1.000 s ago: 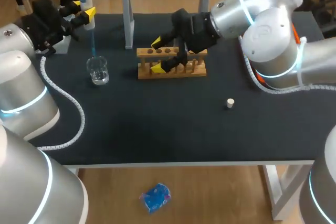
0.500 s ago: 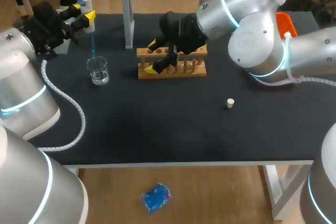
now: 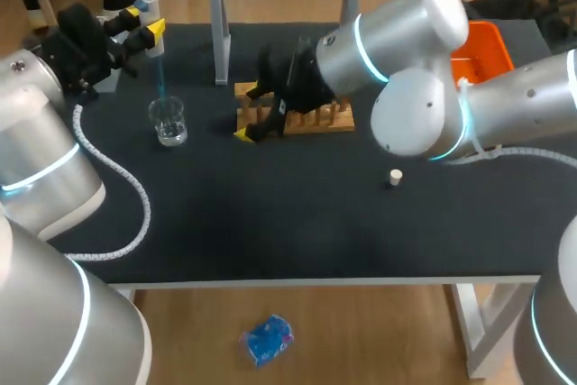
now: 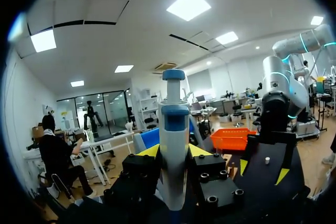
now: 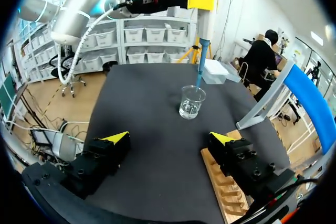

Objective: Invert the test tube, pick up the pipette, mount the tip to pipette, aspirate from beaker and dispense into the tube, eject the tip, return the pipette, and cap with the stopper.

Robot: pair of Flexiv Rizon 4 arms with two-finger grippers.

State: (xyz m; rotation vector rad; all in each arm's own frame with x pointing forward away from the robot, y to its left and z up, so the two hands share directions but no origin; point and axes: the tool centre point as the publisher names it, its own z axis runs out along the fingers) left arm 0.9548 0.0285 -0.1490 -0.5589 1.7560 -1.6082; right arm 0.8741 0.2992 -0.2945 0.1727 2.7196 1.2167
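My left gripper [image 3: 146,20] is at the table's far left, shut on the white and blue pipette [image 3: 155,35]. The pipette's blue tip [image 3: 161,74] points down, just above the glass beaker [image 3: 169,121]. In the left wrist view the pipette [image 4: 174,140] stands upright between my fingers [image 4: 148,152]. My right gripper [image 3: 254,114] is open and empty over the left end of the wooden rack [image 3: 311,114]. In its own view, the right gripper [image 5: 169,139] faces the beaker [image 5: 191,102] and the tip [image 5: 200,69], with the rack [image 5: 224,190] beside one finger. No test tube shows.
A small white stopper [image 3: 395,177] lies on the black table right of centre. An orange bin [image 3: 482,51] sits at the back right. A blue panel on metal legs [image 3: 220,38] stands behind the rack.
My right arm has swung left along the rack, its open gripper now over the rack's left end and nearer the beaker. The left arm and pipette have stayed in place.
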